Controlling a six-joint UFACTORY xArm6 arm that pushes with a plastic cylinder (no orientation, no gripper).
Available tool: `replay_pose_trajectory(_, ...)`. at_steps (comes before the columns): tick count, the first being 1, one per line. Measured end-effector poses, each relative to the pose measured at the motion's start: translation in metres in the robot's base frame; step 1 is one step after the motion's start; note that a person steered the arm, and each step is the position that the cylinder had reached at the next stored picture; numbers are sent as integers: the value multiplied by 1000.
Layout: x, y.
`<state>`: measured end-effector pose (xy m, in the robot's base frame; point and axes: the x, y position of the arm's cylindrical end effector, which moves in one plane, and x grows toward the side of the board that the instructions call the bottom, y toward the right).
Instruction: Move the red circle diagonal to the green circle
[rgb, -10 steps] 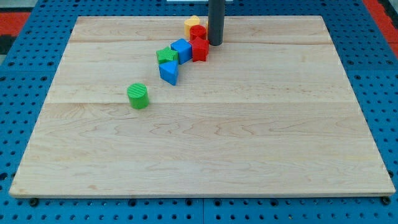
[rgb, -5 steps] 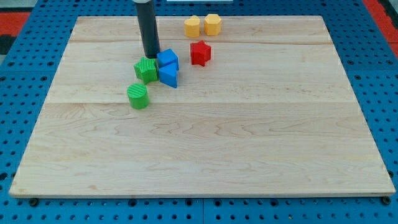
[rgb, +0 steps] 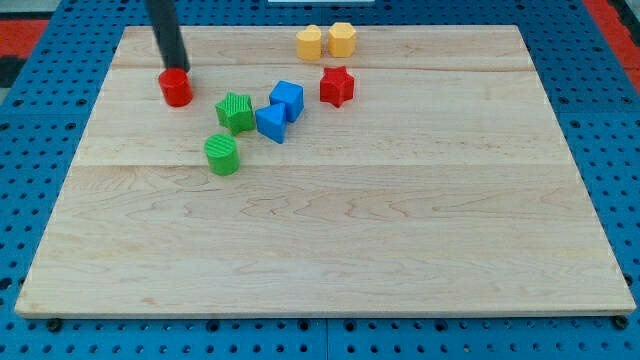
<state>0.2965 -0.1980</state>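
The red circle (rgb: 176, 88) lies on the wooden board at the upper left. My tip (rgb: 177, 69) stands just above it in the view, touching or nearly touching its far side. The green circle (rgb: 222, 154) lies below and to the right of the red circle. A green block with a ridged top (rgb: 235, 111) lies between them, right of the red circle and above the green circle.
Two blue blocks (rgb: 288, 99) (rgb: 270, 123) lie side by side right of the ridged green block. A red star (rgb: 338, 86) lies further right. Two yellow blocks (rgb: 309, 42) (rgb: 342, 39) sit near the board's top edge (rgb: 420, 28).
My tip has moved from the top centre to the upper left. The red circle now lies apart at the upper left; the blue, green and star blocks have spread out.
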Motion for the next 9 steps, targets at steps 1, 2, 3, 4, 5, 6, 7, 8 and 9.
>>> replay_pose_trajectory(1,47,0)
replay_pose_trajectory(2,61,29)
replay_pose_trajectory(3,94,33)
replay_pose_trajectory(4,133,16)
replay_pose_trajectory(5,160,-12)
replay_pose_trajectory(6,169,-15)
replay_pose_trajectory(7,194,-16)
replay_pose_trajectory(8,198,-56)
replay_pose_trajectory(9,207,-71)
